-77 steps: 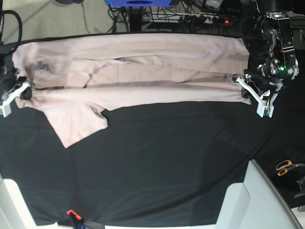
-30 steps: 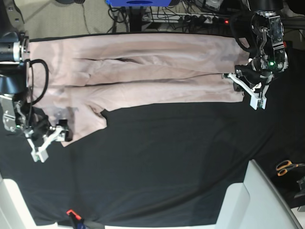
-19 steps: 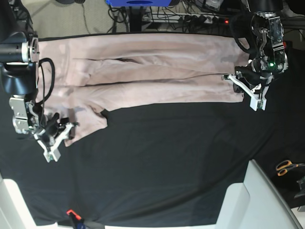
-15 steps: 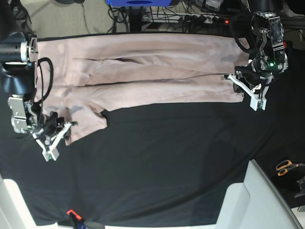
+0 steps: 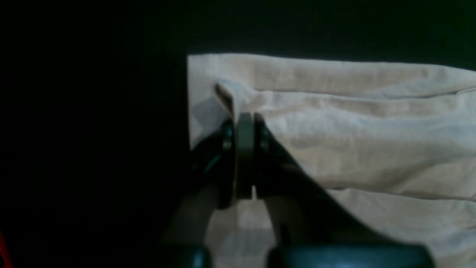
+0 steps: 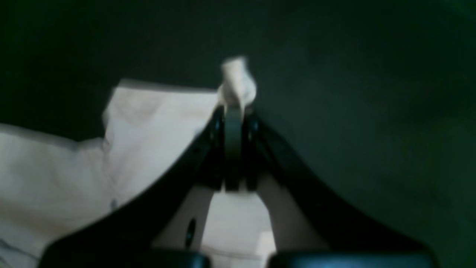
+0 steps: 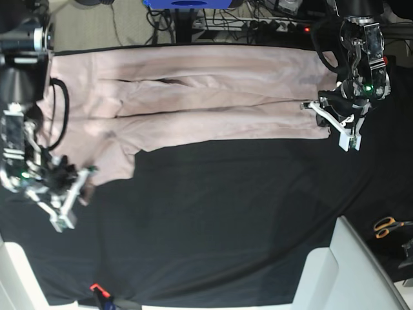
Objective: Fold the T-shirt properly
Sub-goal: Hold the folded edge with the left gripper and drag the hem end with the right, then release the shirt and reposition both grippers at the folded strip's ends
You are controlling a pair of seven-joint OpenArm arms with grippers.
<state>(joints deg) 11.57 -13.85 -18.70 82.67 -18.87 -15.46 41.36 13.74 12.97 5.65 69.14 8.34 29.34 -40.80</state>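
The bench [image 7: 226,226] is covered by a black tablecloth [image 7: 213,206], and the T-shirt [image 7: 193,97] lies stretched along its far side, already folded lengthwise into a long band with several creases. It looks like thin cotton: light and very soft, with no stiffness of its own, so I judge that it will sag and wrinkle wherever it is not supported. The good places to take hold are corners and hemmed edges, where the layers are thicker and slip less. It is not fragile, but a pinch on only one layer could pull the fold apart.

The left gripper [image 7: 341,129] has its jaws closed on the edge at one end of the band. The right gripper [image 7: 71,194] has its jaws closed on the tip of the sleeve flap at the other end.

The base view gives the whole shape and both arms together, but not the pinch itself. The left wrist view shows the jaws of the left gripper [image 5: 243,123] biting a small ridge of cloth near the corner. The right wrist view, somewhat blurred, shows a little tuft of cloth standing out above the closed right gripper [image 6: 233,111].
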